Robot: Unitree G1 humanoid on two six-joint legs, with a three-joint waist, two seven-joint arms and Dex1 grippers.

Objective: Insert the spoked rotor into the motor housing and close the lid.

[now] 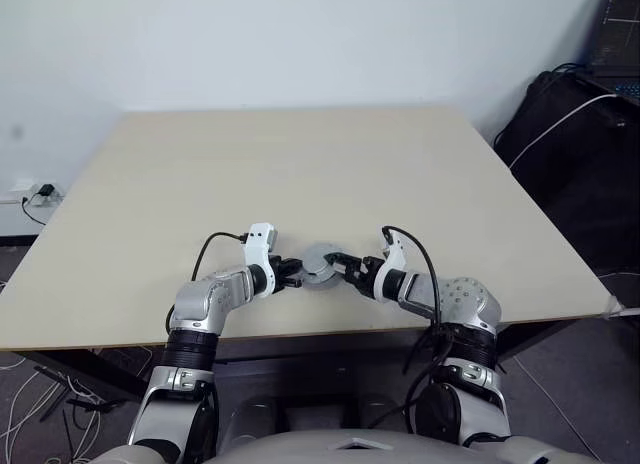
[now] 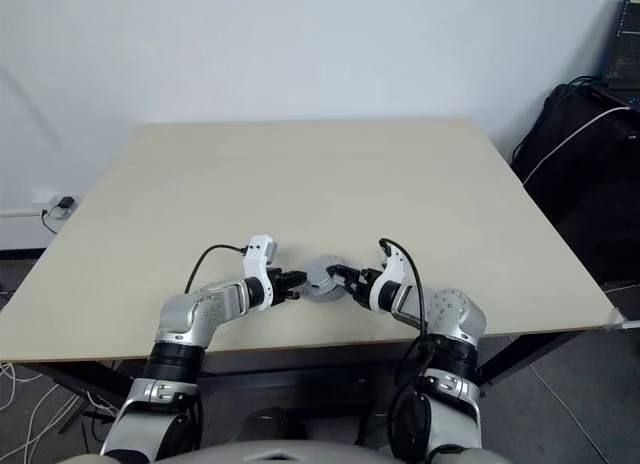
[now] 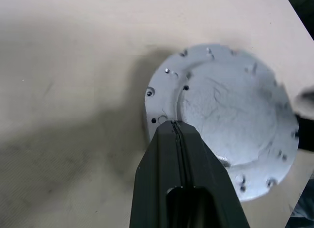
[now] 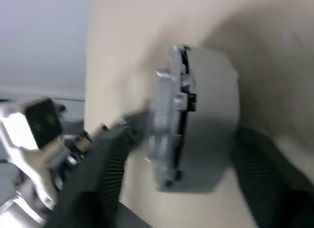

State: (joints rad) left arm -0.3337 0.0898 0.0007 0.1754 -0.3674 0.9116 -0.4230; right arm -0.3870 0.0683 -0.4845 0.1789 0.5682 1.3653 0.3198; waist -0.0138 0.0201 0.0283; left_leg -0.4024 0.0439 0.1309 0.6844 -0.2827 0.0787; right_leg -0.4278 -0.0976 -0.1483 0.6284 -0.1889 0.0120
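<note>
A: What sits at the desk's (image 1: 300,174) near edge?

B: The motor housing (image 4: 211,120), a grey drum, with the lid (image 3: 230,115) already seated on it, smooth grey face up. The two meet at a dark seam. The spoked rotor is presumably enclosed; it cannot be confirmed.

A: How do the grippers stand?

B: The left gripper (image 3: 177,132) has its fingers pressed together, tips resting on the lid's flange from the left, probably to steady it. The right gripper (image 4: 181,139) comes from the right, fingers apart on either side of the drum; whether they clamp it cannot be told. Judged from this, the closing step is nearly complete.

A: What lies farther off?

B: Bare desk to the far edge, then a white wall. A dark bag (image 1: 570,134) with a white cable stands far right, and a wall socket (image 1: 35,192) far left. Nothing obstructs the arms.
</note>
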